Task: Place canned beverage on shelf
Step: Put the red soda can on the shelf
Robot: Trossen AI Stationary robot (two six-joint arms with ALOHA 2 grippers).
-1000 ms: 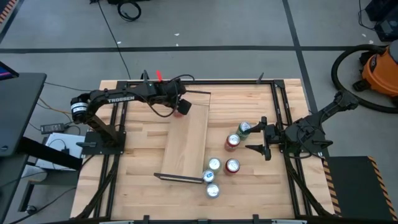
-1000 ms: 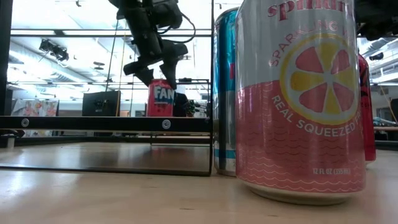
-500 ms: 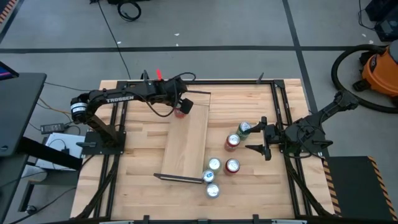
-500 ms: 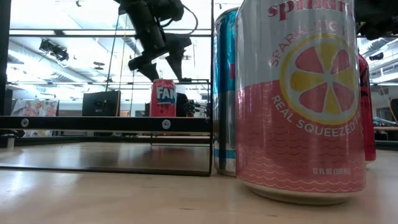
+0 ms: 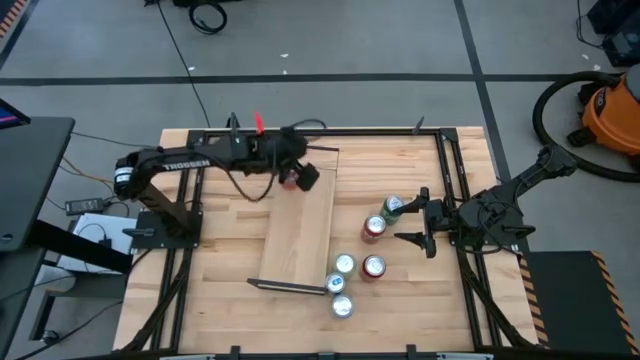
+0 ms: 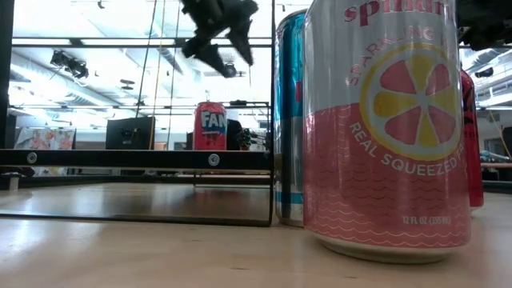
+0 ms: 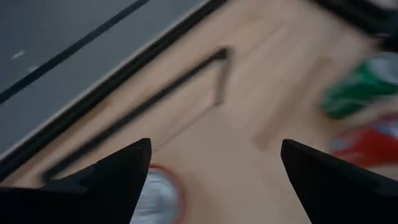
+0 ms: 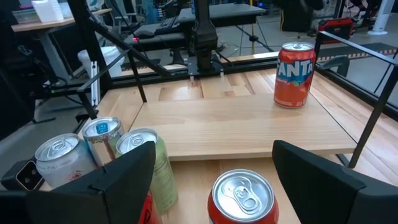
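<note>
A red Fanta can (image 6: 210,126) stands upright on its base at the far end of the light-wood shelf (image 5: 305,230). It also shows in the high view (image 5: 289,181) and in the right wrist view (image 8: 295,74). My left gripper (image 6: 220,40) is open and empty, above the can and slightly toward the table's right (image 5: 304,177). The can's top (image 7: 155,194) shows beside one finger in the left wrist view. My right gripper (image 5: 410,220) is open and empty at the table's right, facing a group of cans.
Several cans stand on the tabletop right of the shelf: a green one (image 5: 393,206), two red ones (image 5: 375,227) (image 5: 374,266) and silver-topped ones (image 5: 341,306). A pink can (image 6: 384,128) and a blue can (image 6: 290,120) fill the low view. Black frame rails run along the table's edges.
My left gripper has come off the Fanta can's top and gone up, shifting a little toward the table's right edge. The can has stayed upright on the far end of the shelf.
</note>
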